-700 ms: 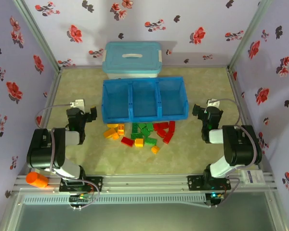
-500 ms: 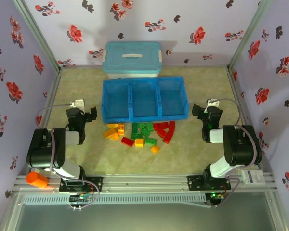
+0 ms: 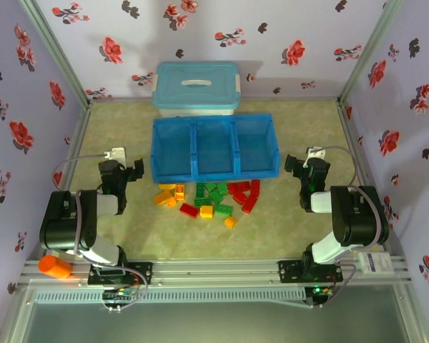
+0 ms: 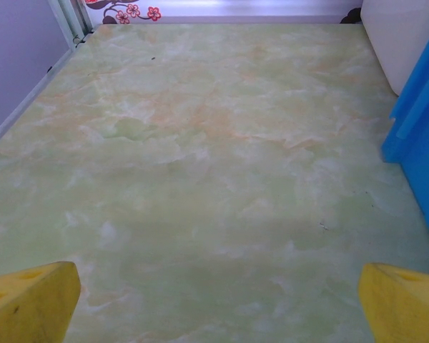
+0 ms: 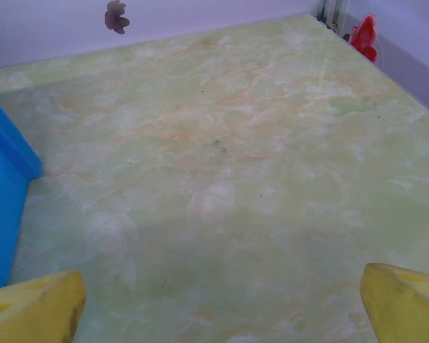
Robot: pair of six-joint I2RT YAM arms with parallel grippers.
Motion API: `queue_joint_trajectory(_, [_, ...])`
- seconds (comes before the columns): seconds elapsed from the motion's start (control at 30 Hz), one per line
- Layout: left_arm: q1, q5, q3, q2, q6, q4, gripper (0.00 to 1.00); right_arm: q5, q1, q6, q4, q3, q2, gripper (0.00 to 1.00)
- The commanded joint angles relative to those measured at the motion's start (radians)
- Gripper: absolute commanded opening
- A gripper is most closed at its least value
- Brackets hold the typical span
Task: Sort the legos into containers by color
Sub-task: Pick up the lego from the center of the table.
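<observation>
The legos lie in a loose pile on the table just in front of the blue tray (image 3: 214,174): yellow ones (image 3: 168,195) at the left, green ones (image 3: 214,193) in the middle, red ones (image 3: 244,191) at the right. The tray's three containers hold nothing. My left gripper (image 3: 134,171) rests low beside the tray's left end, open, its yellow fingertips (image 4: 28,304) wide apart over bare table. My right gripper (image 3: 293,163) sits by the tray's right end, also open, with bare table between its fingertips (image 5: 407,300). The tray's wall (image 4: 422,121) shows in the left wrist view, and its corner (image 5: 3,186) in the right wrist view.
A light blue lidded storage box (image 3: 196,87) stands behind the tray against the back wall. An orange cylinder (image 3: 55,266) rests to the left of the left arm's base. Flowered walls close the table on three sides.
</observation>
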Motion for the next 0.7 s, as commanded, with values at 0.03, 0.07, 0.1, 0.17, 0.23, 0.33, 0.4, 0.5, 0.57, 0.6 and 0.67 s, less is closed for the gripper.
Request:
queue_joint_trajectory(0.03, [0.008, 0.009, 0.019, 0.011, 0.018, 0.032, 1.00, -0.015, -0.004, -0.018, 0.015, 0.012, 0.005, 0.99])
queue_joint_trajectory(0.07, [0.008, 0.009, 0.019, 0.011, 0.018, 0.032, 1.00, -0.016, -0.004, -0.018, 0.015, 0.013, 0.006, 0.99])
queue_joint_trajectory(0.1, [0.008, 0.009, 0.019, 0.011, 0.018, 0.032, 1.00, -0.016, -0.004, -0.018, 0.015, 0.012, 0.005, 0.99])
queue_joint_trajectory(0.17, [0.008, 0.009, 0.019, 0.012, 0.018, 0.031, 1.00, -0.015, -0.004, -0.017, 0.015, 0.012, 0.006, 0.99])
queue_joint_trajectory(0.23, [0.008, 0.009, 0.019, 0.011, 0.018, 0.032, 1.00, -0.015, -0.004, -0.018, 0.015, 0.013, 0.005, 0.99])
queue_joint_trajectory(0.33, [0.008, 0.008, 0.019, 0.011, 0.018, 0.032, 1.00, -0.016, -0.004, -0.018, 0.015, 0.012, 0.006, 0.99])
queue_joint_trajectory(0.4, [0.008, 0.009, 0.019, 0.011, 0.016, 0.031, 1.00, -0.016, -0.004, -0.018, 0.015, 0.012, 0.006, 0.99])
queue_joint_trajectory(0.5, [0.010, 0.008, 0.021, 0.010, 0.012, 0.030, 1.00, -0.015, -0.004, -0.018, 0.014, 0.014, 0.007, 0.99])
queue_joint_trajectory(0.57, [0.010, 0.006, 0.018, 0.010, 0.012, 0.034, 1.00, -0.015, -0.004, -0.018, 0.015, 0.015, 0.006, 0.99])
queue_joint_trajectory(0.6, [0.009, -0.002, 0.016, 0.009, 0.013, 0.037, 1.00, -0.017, -0.004, -0.018, 0.019, 0.011, 0.003, 0.99])
queue_joint_trajectory(0.67, [-0.005, -0.057, 0.023, -0.025, 0.009, 0.003, 1.00, -0.070, -0.001, -0.038, 0.037, -0.009, -0.039, 0.99])
